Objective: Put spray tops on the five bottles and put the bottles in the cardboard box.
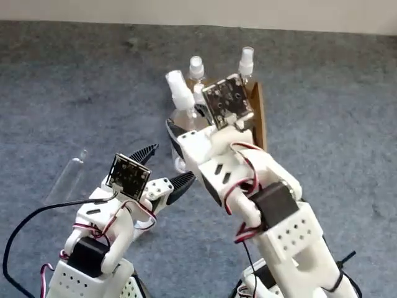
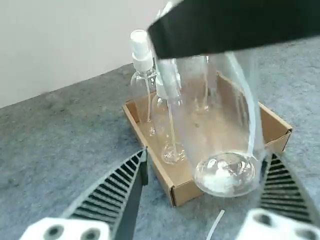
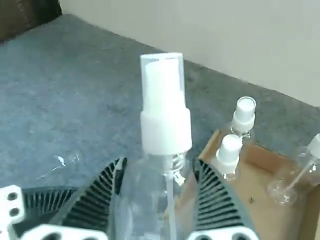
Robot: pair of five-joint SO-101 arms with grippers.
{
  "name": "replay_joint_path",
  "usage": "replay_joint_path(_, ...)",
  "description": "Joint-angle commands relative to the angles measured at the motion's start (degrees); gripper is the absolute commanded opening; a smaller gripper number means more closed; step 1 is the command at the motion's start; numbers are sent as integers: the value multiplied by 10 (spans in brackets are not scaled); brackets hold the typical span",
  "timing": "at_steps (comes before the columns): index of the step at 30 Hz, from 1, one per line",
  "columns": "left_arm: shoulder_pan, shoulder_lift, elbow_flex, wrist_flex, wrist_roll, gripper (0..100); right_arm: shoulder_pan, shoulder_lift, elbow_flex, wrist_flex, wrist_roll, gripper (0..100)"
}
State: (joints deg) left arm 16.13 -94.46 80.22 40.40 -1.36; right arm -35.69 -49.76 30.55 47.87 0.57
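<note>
**Obs.** Right claw [image 3: 160, 169] is pinching a bottle [image 3: 150, 202] at the shoulder, one finger pressed on each side. The top [image 3: 164, 107] is on and stands clear above the fingers. The bottle hangs off the carpet [image 1: 74, 93], near upright with a slight lean. Left claw [image 1: 169, 164] is spread wide and holds nothing. It sits low, just beside the held bottle's base.

The box [image 2: 184, 194] lies just beyond the right claw. Three boxed bottles [image 3: 231, 152] stand in it with tops on: two close together just past the fingers, the third further along. A clear piece [image 1: 67, 177] lies on the carpet, well out to the far side of the left claw. It is a bottle, not a cap.

**Step in hand (judged).** Carry the capped bottle over the near wall and stand it in the box. It looks to be short of the box as yet.

**Notes for doing it well:**
- Get the base above the wall rim before going forward.
- Straighten the lean first.
- Aim for bare floor away from the close pair.
- Lower until the base bears on the floor, then part the fingers only a little.
- Withdraw straight up so the fingers miss the neighbouring tops.
- Keep the left claw out of the path.

**Risk.** The bottle looks empty and light, so a nudge would probably tip it or its neighbours.
</note>
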Motion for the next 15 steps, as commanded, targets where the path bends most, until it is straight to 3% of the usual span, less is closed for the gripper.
replay_joint_path(1, -14, 5, -2, -12, -4, 287, -5, -29, -36, 17, -6, 5)
replay_joint_path(10, -15, 3, -3, -12, -5, 287, -1, -29, -36, 48, -5, 5)
replay_joint_path(15, -15, 0, 1, -12, -4, 287, 88, -25, -36, -10, 42, 5)
